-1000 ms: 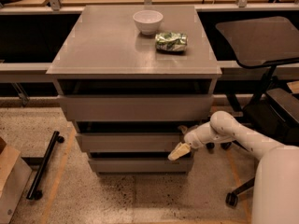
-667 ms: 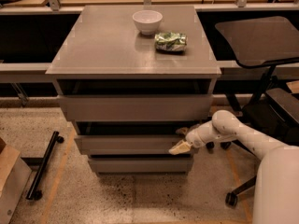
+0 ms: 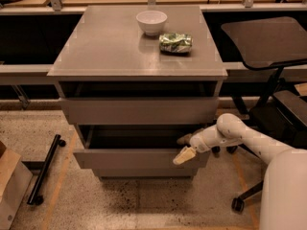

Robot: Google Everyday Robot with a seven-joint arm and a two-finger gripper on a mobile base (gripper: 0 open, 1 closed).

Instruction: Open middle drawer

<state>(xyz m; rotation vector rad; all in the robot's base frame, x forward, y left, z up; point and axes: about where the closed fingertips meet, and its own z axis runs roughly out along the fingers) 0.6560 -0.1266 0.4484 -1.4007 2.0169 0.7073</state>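
sticking out toward the near side, the middle drawer (image 3: 124, 159) is partly open. its plain grey front sits clearly nearer than the top drawer (image 3: 139, 110) above it, and you can see a dark strip of its inside behind the front panel. the bottom drawer (image 3: 144, 173) is only a thin grey band peeking out underneath.

the gripper (image 3: 184, 147) is at the right end of that middle front, right on its top edge. one tan finger (image 3: 184, 155) lies over the outside face of the panel and the other one is tucked behind the lip on the inside, and they are spread wide around the front edge rather than pinched onto it. the white arm (image 3: 244, 138) comes in from the near right, angled down and left to the drawer.

the top drawer also shows a dark gap under the cabinet top (image 3: 105, 51). up there a white bowl (image 3: 151, 22) sits toward the far side, with a crumpled green packet (image 3: 175, 42) just beside it, to the right and a bit nearer.

a dark office chair (image 3: 261, 40) is to the right of the cabinet. a black bar on small wheels (image 3: 43, 171) lies on the speckled floor to the left, with a cardboard box (image 3: 9, 186) at the near left corner.
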